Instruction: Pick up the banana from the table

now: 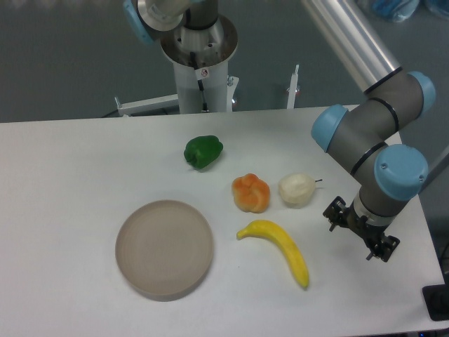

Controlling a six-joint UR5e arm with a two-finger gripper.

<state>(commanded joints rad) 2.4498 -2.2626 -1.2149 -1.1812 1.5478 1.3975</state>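
My claw hung low over the white table, gripping nothing; its fingers stood wide apart. The yellow banana lay just to its left, untouched. I judged this the approach: next, centre above the banana and descend. Farther left sat a grey-brown plate; beyond, an orange fruit.

Bent arm, jaws apparently apart, low.

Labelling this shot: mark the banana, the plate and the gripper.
banana (277, 246): fixed camera, middle of its curved body.
plate (164, 247): fixed camera, centre of its flat face.
gripper (360, 230): fixed camera, midway between the fingertips.
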